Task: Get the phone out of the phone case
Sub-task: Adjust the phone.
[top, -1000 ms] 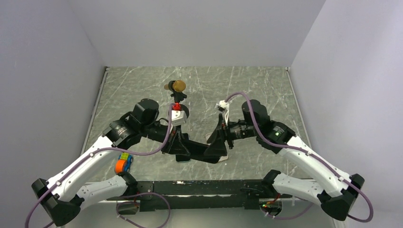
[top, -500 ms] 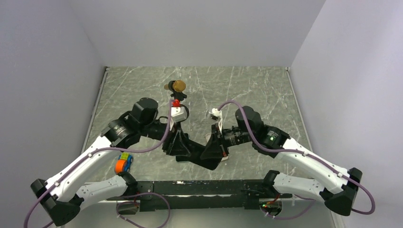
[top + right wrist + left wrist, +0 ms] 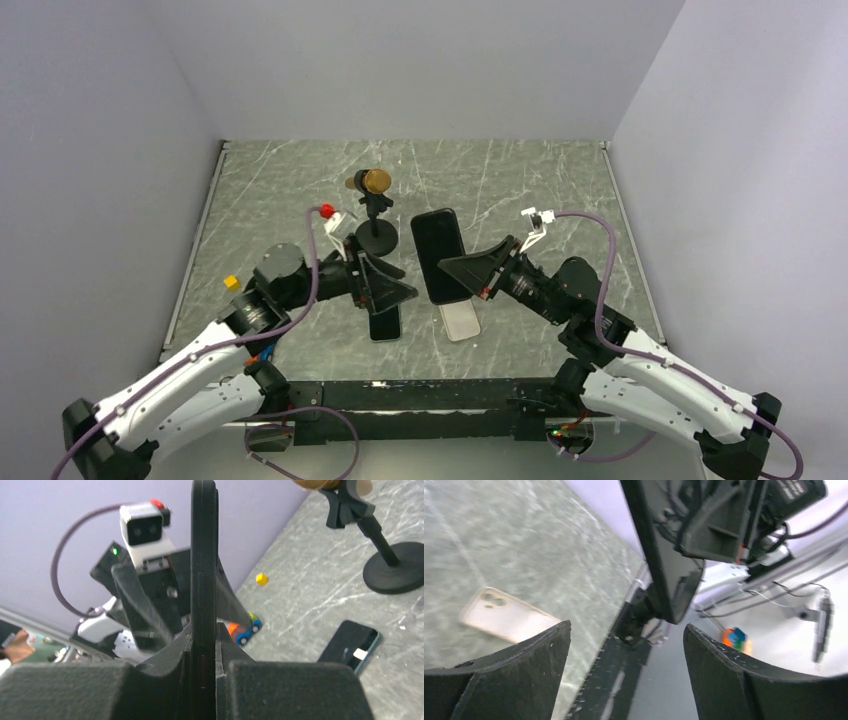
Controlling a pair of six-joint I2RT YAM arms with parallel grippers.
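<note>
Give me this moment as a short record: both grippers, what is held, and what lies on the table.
left gripper: open, empty
right gripper: shut on black phone-shaped piece, held up off the table
held piece: phone or case, cannot tell
lying flat: dark phone, screen up, near left gripper; pale phone-shaped piece beside it
also there: microphone stand, yellow block, toy car

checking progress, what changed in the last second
The arms pulled apart. The left gripper opened and let go; the right gripper shut on the black case and raised it. The phone still lies on the table. Microphone stand and beige case stayed.
</note>
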